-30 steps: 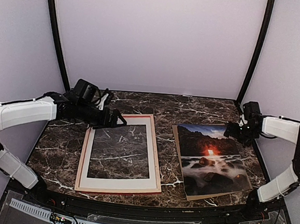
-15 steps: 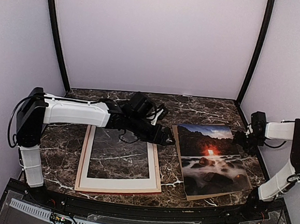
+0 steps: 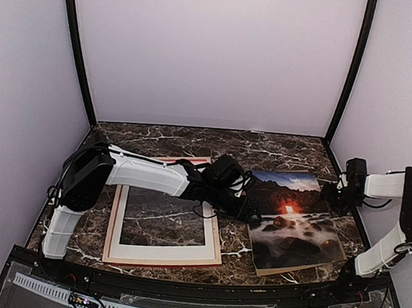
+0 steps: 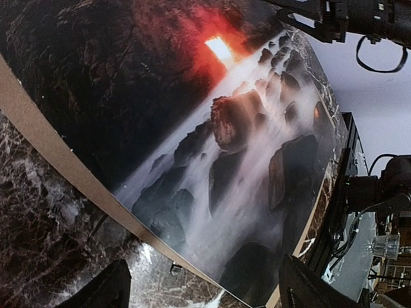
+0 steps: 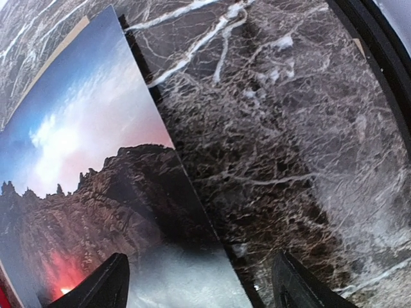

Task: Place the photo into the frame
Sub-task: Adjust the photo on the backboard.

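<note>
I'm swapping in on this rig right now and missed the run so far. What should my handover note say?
Left gripper: open, empty, poised over the photo's left edge.
Right gripper: open, empty, at the photo's far right edge, above the marble table.
The photo lies flat on the brown backing board, to the right of the frame. The frame lies flat with the white mat in it.
Done: nothing gripped yet.
Left: grasp the photo and lay it in the frame.

A dark marble table (image 3: 278, 147) holds a white mat (image 3: 161, 252) on the left and a brown board (image 4: 40, 138) on the right.
</note>
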{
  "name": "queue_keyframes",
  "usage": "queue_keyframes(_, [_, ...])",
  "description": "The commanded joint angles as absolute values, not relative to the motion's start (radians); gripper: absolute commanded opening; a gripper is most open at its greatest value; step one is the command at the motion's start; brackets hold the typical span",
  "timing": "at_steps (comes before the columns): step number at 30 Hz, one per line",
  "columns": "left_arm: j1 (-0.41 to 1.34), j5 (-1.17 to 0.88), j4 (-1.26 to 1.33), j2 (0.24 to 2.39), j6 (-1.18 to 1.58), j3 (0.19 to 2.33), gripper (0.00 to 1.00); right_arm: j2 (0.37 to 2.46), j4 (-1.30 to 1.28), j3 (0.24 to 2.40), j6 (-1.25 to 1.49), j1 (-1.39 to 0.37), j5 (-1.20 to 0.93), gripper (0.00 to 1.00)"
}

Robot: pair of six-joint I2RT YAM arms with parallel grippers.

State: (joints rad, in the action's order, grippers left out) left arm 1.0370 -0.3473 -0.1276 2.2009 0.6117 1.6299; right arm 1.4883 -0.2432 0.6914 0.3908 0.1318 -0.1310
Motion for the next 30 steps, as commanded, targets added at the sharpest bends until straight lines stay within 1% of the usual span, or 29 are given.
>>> queue_keyframes(1, [1.039, -0.342, -0.074, 2.229, 0.673, 1.664, 0.81, 1.459, -0.246, 0.637, 0.411, 0.132, -0.216, 0.75])
queue_keyframes(4, [1.039, -0.326, -0.085, 2.252, 0.688, 1.683, 0.77, 1.432, -0.245, 0.624, 0.417, 0.132, -0.246, 0.69])
queue_keyframes(10, [1.037, -0.297, -0.116, 2.286, 0.716, 1.7, 0.72, 1.403, -0.25, 0.611, 0.413, 0.132, -0.287, 0.5])
queue_keyframes(15, [1.036, -0.284, -0.118, 2.293, 0.737, 1.688, 0.69, 1.375, -0.251, 0.603, 0.416, 0.132, -0.323, 0.4])
queue_keyframes(19, [1.031, -0.286, -0.102, 2.293, 0.758, 1.671, 0.67, 1.353, -0.258, 0.598, 0.419, 0.13, -0.345, 0.35])
queue_keyframes(22, [1.024, -0.301, -0.057, 2.283, 0.79, 1.64, 0.65, 1.338, -0.258, 0.588, 0.423, 0.13, -0.352, 0.34])
queue_keyframes(27, [1.003, -0.36, 0.106, 2.25, 0.857, 1.551, 0.6, 1.327, -0.246, 0.565, 0.441, 0.121, -0.359, 0.34])
queue_keyframes(30, [0.986, -0.383, 0.184, 2.232, 0.883, 1.506, 0.59, 1.323, -0.233, 0.551, 0.466, 0.092, -0.353, 0.37])
